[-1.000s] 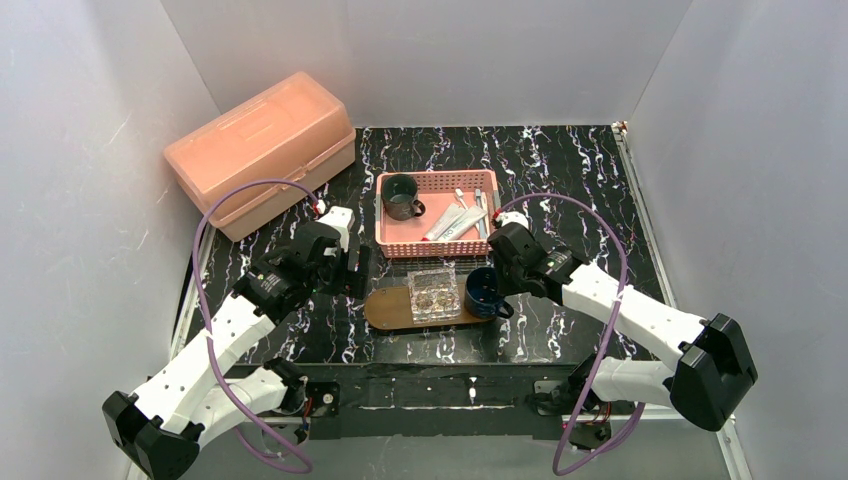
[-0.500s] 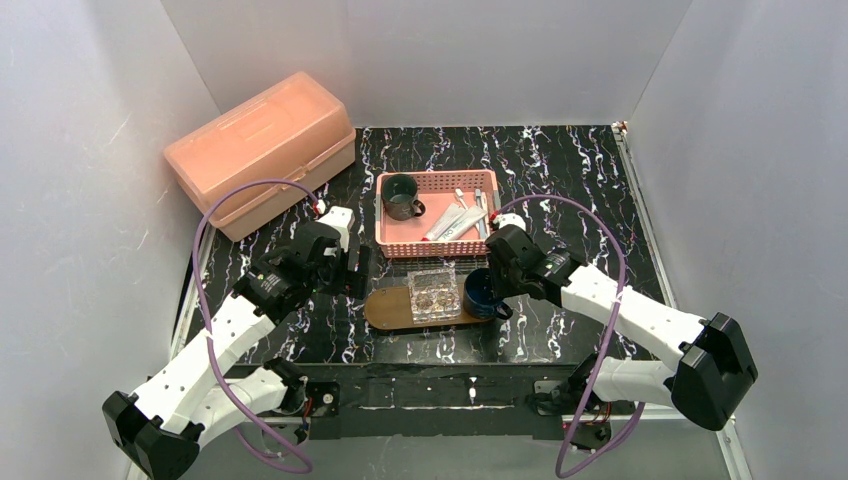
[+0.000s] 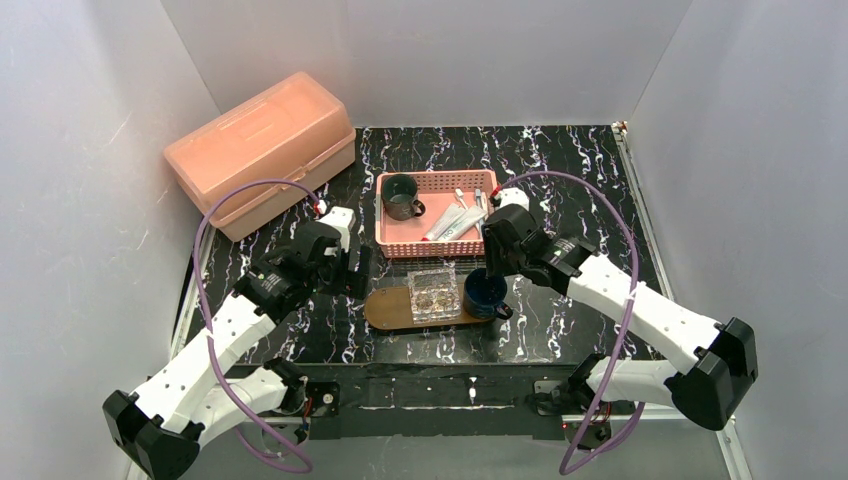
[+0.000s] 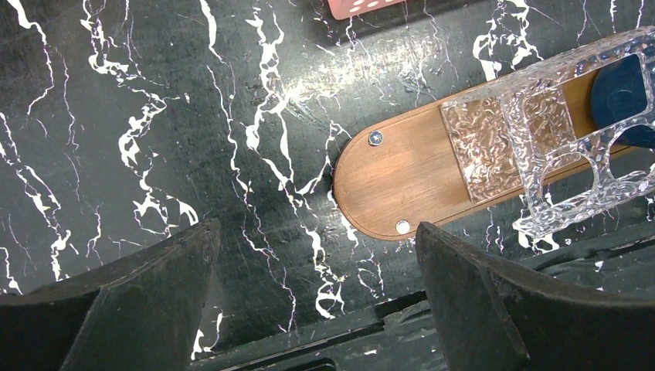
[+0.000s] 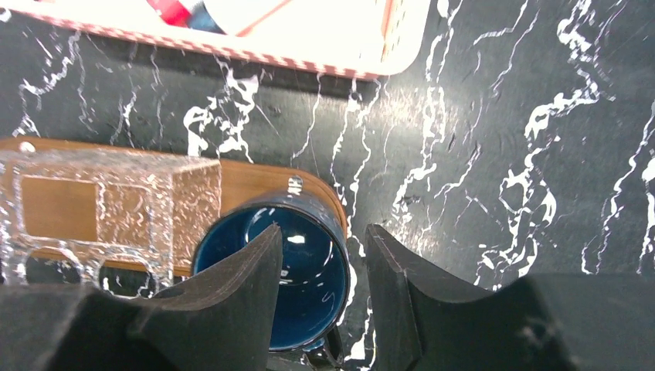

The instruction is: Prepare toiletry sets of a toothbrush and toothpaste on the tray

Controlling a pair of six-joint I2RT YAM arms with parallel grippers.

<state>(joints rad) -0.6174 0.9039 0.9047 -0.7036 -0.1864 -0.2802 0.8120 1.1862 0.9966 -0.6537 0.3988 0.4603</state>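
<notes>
Silvery squeeze tubes (image 3: 452, 222) and thin white toothbrushes (image 3: 479, 208) lie in the pink lattice basket (image 3: 384, 228), long axes near-to-far, just behind right gripper (image 5: 323, 232), parted, empty. Left gripper (image 4: 315, 228) wide open, farther. Brown wooden tray (image 3: 388, 308) has neither.

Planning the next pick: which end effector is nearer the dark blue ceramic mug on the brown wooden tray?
Right. The right end effector is over the mug, fingers astride its rim; the left end effector is off the tray's opposite end.

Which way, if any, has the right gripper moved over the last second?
Yes: right gripper drew back toward the pink basket, away from the blue mug.
</notes>
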